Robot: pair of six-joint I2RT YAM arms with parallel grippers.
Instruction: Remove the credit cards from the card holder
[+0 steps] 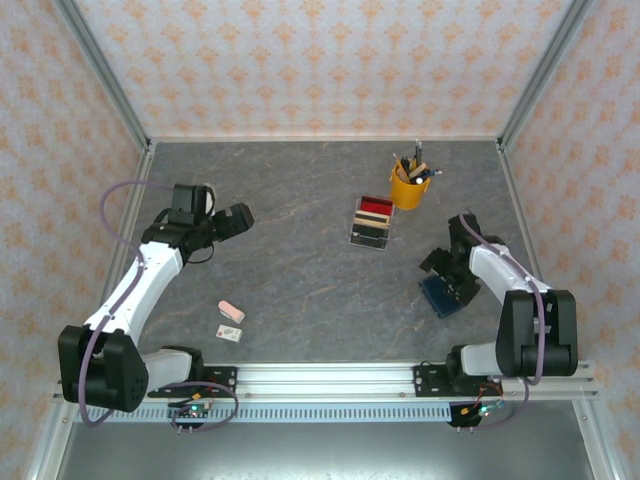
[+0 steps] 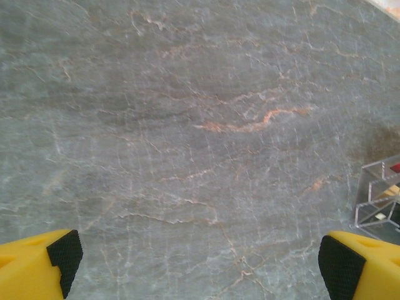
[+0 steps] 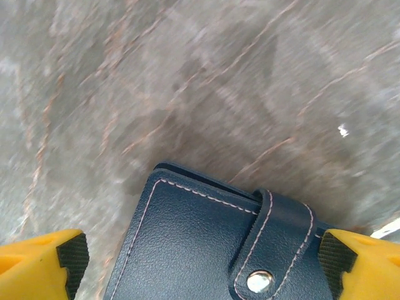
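Grey marbled table (image 1: 300, 200) (orange-veined), patterned walls (image 1: 320, 60)

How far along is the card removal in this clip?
Done: nothing visible yet. The card holder lies closed on the table, its strap snapped shut. In hand: the right gripper is poised over it, jaws open on either side. The left gripper hangs open above bare table. Left: unsnap it, open it, pull out the cards.
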